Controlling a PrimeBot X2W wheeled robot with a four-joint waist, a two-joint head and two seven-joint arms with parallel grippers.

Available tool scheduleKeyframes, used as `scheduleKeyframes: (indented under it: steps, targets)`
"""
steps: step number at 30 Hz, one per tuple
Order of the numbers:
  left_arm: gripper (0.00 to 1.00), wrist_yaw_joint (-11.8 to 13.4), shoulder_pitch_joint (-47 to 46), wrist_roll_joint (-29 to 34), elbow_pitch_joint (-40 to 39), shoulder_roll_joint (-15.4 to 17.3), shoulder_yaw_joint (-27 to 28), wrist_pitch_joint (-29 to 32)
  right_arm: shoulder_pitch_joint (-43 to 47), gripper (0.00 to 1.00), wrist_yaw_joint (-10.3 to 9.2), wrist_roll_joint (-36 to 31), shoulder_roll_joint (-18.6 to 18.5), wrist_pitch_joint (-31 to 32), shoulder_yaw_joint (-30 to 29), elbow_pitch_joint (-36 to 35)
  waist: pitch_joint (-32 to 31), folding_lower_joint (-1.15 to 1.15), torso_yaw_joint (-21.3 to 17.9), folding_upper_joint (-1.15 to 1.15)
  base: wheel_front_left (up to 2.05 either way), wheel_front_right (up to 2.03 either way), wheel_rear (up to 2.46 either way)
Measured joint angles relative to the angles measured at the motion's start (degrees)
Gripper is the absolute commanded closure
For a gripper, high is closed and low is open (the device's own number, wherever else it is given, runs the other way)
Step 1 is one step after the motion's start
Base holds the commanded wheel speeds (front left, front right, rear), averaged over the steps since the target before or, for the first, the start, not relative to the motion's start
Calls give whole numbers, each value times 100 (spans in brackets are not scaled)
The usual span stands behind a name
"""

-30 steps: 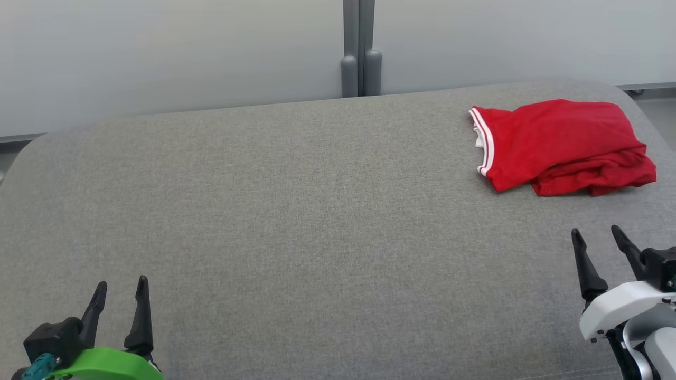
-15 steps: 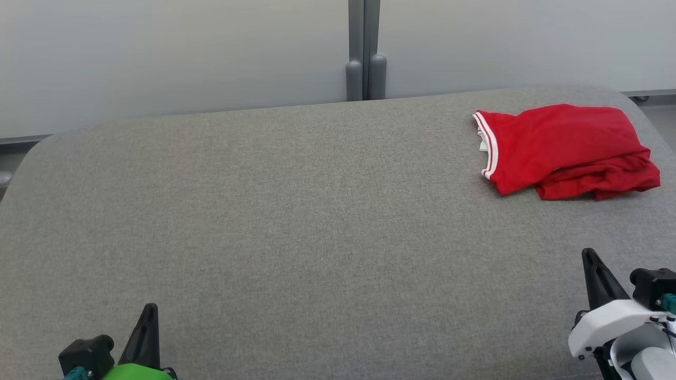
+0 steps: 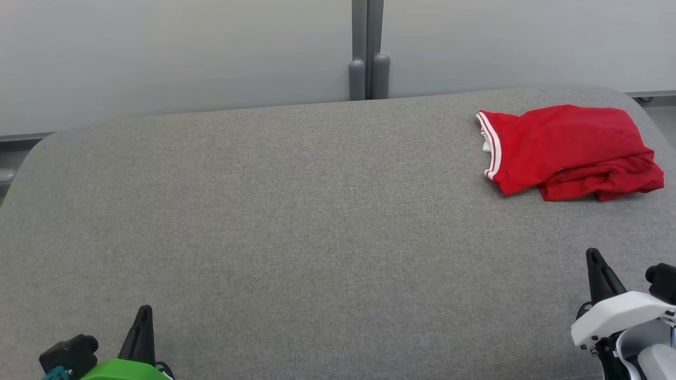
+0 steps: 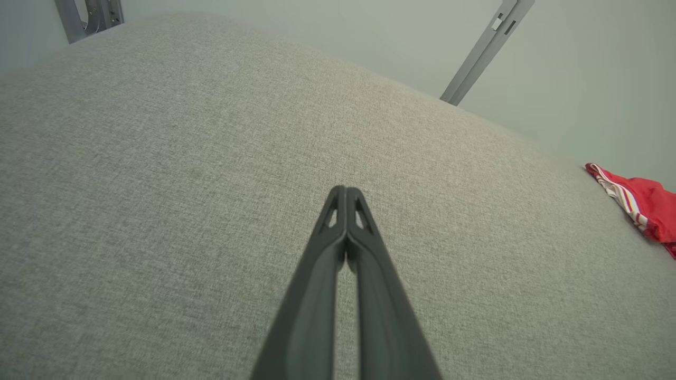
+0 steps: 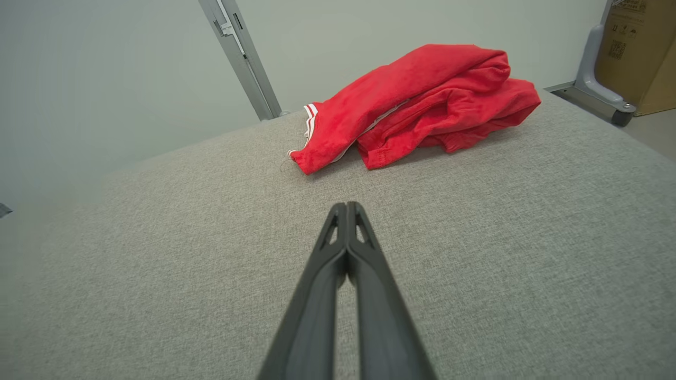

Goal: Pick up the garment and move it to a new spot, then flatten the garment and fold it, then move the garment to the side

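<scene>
From the head we look forward and down over the grey tabletop (image 3: 296,211) to the pale wall (image 3: 158,53) behind it. Our wrist cameras ride low and close above the fabric, sighting along the left fingers (image 4: 317,295) and the right fingers (image 5: 317,306). All three views share the red garment (image 3: 567,150), nearest in the right wrist view, at the far right edge in the left.

Cardboard box (image 5: 652,68), printed label (image 5: 627,6), too small to read
</scene>
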Motion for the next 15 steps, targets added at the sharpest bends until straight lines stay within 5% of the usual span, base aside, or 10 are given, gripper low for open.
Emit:
scheduleKeyframes:
  steps: [15]
  targets:
    - [100,-96,-110,-824,7,-64,204,310,-57,100,172,912,267,297,-311,-51,10,0,37,0,0,0,0]
